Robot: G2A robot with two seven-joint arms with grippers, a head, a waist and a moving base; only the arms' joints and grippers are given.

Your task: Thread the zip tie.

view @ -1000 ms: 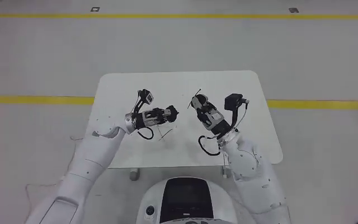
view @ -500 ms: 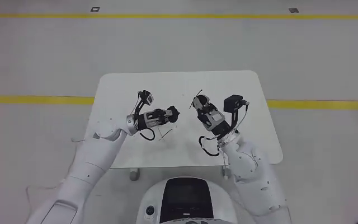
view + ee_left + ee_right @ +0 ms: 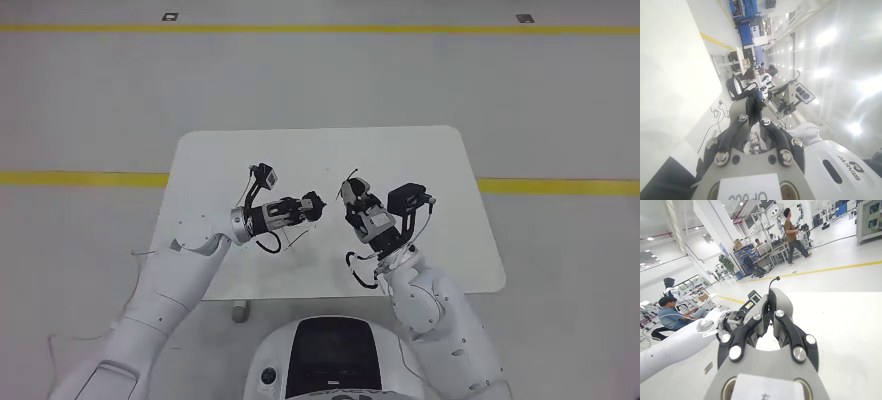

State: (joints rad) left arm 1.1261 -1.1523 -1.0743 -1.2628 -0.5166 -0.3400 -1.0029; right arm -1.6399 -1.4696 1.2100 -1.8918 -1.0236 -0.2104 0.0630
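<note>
- Worktop (image 3: 430, 160): white with rounded corners; both arms are held over its middle.
- Left end effector (image 3: 311, 204): raised off the worktop, pointing toward the right one, near it but apart. Its fingers are pressed together, and what sits between them cannot be told.
- Right end effector (image 3: 351, 188): raised, fingers closed on the zip tie (image 3: 777, 277).
- Zip tie: black, pinched in the right end effector, its curved end and small head standing free past the fingertips.
- Thin strands (image 3: 290, 238): on the worktop near the left end effector.
</note>
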